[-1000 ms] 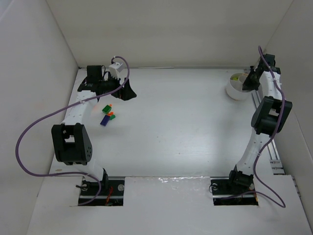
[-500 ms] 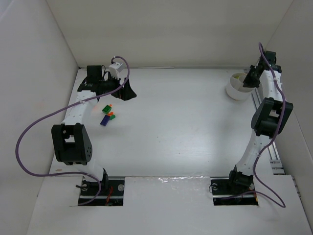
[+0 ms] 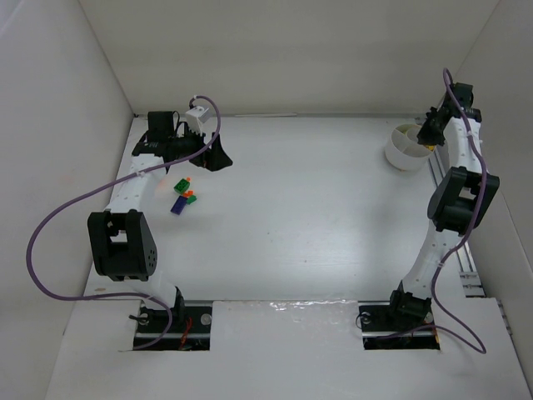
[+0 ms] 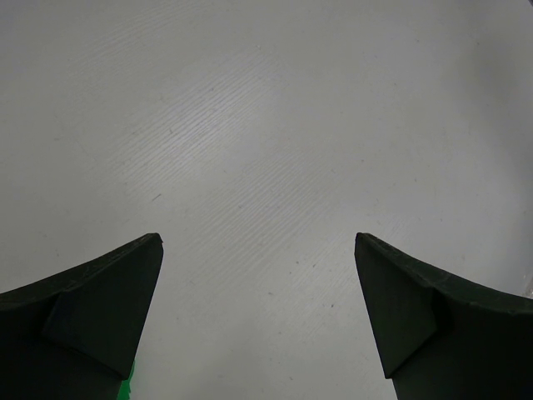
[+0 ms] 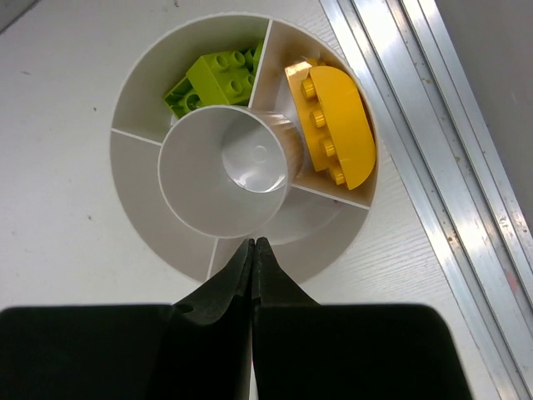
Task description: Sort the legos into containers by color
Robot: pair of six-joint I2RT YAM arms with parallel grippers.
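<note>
A round white cup (image 3: 405, 148) (image 5: 141, 167) with wedge compartments stands at the far right of the table. One wedge holds a lime-green brick (image 5: 218, 77), the neighbouring wedge a yellow brick (image 5: 333, 125). My right gripper (image 5: 252, 243) (image 3: 430, 132) hangs above the cup's near rim, shut, with nothing between its fingers. Loose legos lie at the far left: a green one (image 3: 181, 186), an orange one (image 3: 190, 197) and a dark blue one (image 3: 178, 207). My left gripper (image 3: 218, 158) (image 4: 258, 250) is open just behind them over bare table. A sliver of green (image 4: 129, 392) shows beside its left finger.
A metal rail (image 5: 433, 167) (image 3: 456, 250) runs along the right side of the table, right next to the cup. White walls close in the table at the back and on both sides. A purple cable (image 3: 50, 225) loops out from the left arm.
The right gripper has risen a little above the cup, uncovering more of the cup. The left arm and the loose bricks have not moved.
</note>
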